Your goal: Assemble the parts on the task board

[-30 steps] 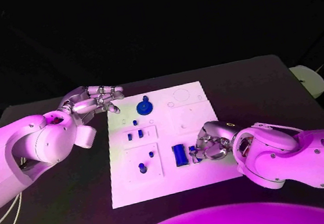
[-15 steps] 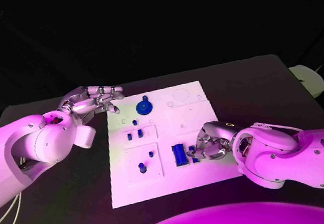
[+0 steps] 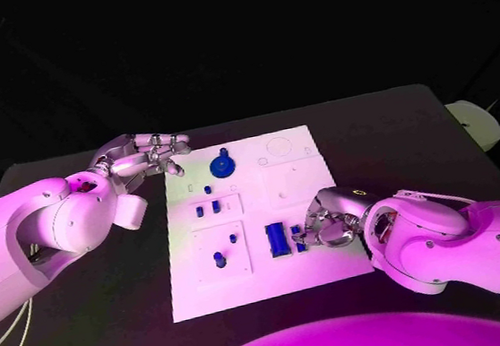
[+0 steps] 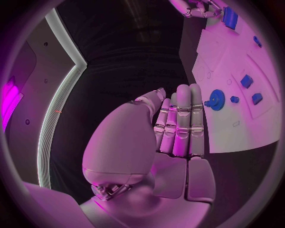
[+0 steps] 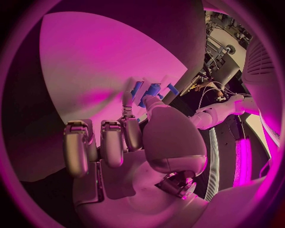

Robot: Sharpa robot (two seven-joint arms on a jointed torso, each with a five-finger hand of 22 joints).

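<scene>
Task board (image 3: 310, 273) lies mid-table (image 3: 110, 343). My right hand (image 3: 325, 225) at board's right edge, fingers (image 5: 132, 133) pinching small blue part (image 3: 299, 237) beside blue block (image 3: 276, 239). My left hand (image 3: 142, 155) off board's far-left corner, fingers curled, grasping nothing. Blue gear (image 3: 222, 165) on board.

- We see magenta light over the whole scene, brightest on the task board (image 3: 259, 226) and the white arms.
- Beyond the counter (image 3: 95, 337) the room is dark.
- Our wrist views bend straight edges at the rim.
</scene>
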